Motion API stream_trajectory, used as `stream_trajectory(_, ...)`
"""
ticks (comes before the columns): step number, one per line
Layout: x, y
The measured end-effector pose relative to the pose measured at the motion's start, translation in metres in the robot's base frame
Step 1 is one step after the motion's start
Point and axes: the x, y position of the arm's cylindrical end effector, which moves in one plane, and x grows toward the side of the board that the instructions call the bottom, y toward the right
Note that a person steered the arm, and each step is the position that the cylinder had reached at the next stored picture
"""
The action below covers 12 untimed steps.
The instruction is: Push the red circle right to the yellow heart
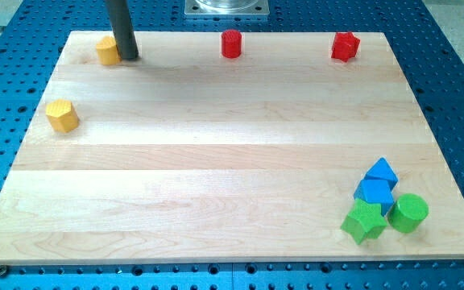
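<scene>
The task is at the approach step, with no push on the red circle (231,43) begun. It stands alone at the worktop's (216,161) top edge, near the middle. My tip (129,58) rests near the top left corner, well to the left of the circle. It touches or nearly touches the right side of the upper yellow block (107,50). The arm carries no pincer, only the dark rod (122,28), so there is nothing to call open or closed.

The rod partly hides that block, so its shape is unclear. I judge it the likelier heart, since the lower yellow block (62,115) by the left edge looks more angular.

The tip stands between the circle and its goal, on the wrong side for pushing. The next move calls for leaving the yellow block undisturbed, passing round the circle, and settling on its right side. From there it calls for a straight push leftward along the top edge. The circle sits close to that edge, so a skewed contact could send it off.

The red star (345,46) near the top right corner and the blue blocks (377,184) and green blocks (385,217) at the bottom right corner lie clear of this.
</scene>
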Motion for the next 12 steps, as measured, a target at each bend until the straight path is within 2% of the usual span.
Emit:
stream_trajectory(1, -0.005, -0.007)
stream_trajectory(3, 0.057, 0.147)
stream_trajectory(4, 0.059, 0.232)
stream_trajectory(5, 0.015, 0.259)
stream_trajectory(7, 0.004, 0.18)
stream_trajectory(8, 0.004, 0.18)
stream_trajectory(9, -0.016, 0.202)
stream_trajectory(10, -0.032, 0.182)
stream_trajectory(12, -0.018, 0.029)
